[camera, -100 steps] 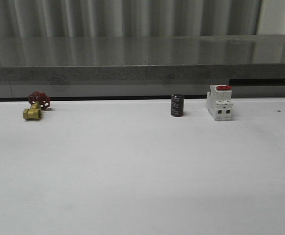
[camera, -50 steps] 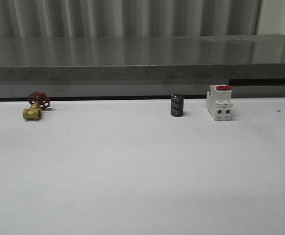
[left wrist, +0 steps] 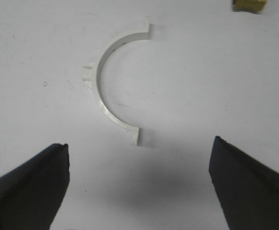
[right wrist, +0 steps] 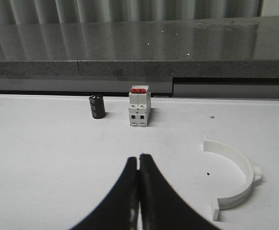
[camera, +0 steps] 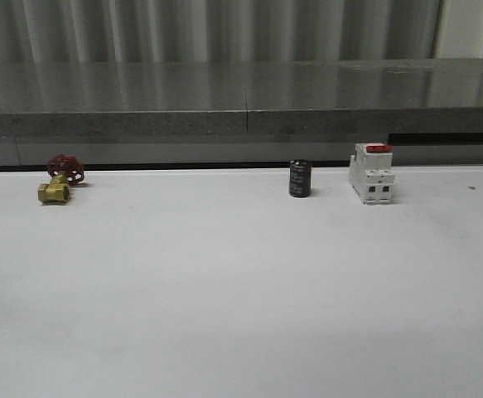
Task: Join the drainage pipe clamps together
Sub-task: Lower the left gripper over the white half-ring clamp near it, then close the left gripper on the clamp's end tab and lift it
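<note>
Below, in the left wrist view, left gripper (left wrist: 139, 184) looking straight down on the white table (left wrist: 216, 76), dark fingers (left wrist: 31, 184) spread wide apart, holding nothing. Just beyond the fingertips, lying flat, one white half-ring clamp (left wrist: 101, 91), curved back with a small lug, two end tabs free, touching neither finger. Farther on, at the picture's edge, a bit of something yellow (left wrist: 248, 5), cut off, not sure what.

Seen from the right wrist, right gripper (right wrist: 138, 165) low over the table, fingers pressed together with nothing between them. Near it, off to the right, second half-ring clamp (right wrist: 239, 179) flat on the table, untouched. So two clamp halves counted, each apart, not joined.

Farther away, in the front view, along the table's far edge: one brass valve (camera: 55, 191) with red handwheel at the left, one dark cylinder (camera: 300, 178) near the middle, one white breaker (camera: 371, 173) with red switch just right of it. Beyond, a grey ledge (camera: 241, 95).

Compared with a second ago, front view the same, nothing shifted.
</note>
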You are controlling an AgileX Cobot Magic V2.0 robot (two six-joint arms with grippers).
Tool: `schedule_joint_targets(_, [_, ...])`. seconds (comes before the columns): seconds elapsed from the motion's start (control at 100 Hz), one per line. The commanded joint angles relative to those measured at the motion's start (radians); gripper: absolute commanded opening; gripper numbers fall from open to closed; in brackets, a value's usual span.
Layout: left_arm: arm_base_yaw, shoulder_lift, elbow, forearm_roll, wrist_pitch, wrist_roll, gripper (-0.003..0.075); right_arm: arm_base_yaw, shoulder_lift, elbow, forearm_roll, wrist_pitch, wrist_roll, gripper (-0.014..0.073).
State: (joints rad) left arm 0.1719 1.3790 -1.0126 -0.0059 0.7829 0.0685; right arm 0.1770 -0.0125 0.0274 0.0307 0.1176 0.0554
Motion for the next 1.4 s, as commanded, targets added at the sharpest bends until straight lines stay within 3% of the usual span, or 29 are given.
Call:
schedule_joint_targets(0.0, [0.051,0.039,-0.063,-0.049,-0.045,0.047,0.0585,0.001,-0.017,-0.017,-0.005,-0.077,-0.003,-0.0067])
schedule_joint_targets(0.31, [0.126,0.264,-0.163,-0.065,-0.097,0.172,0.0585,0.001,-0.017,-0.017,-0.005,-0.077,-0.003,-0.0067])
schedule_joint_targets(0.71, [0.126,0.44,-0.237,-0.058,-0.159,0.178,0.0585,0.001,-0.017,-0.017,-0.005,-0.077,-0.003,-0.0067])
schedule_joint_targets(1.39, [0.126,0.544,-0.281,-0.056,-0.237,0.289,0.0584,0.001,-0.017,-0.017,-0.005,-0.077,-0.003,-0.0067])
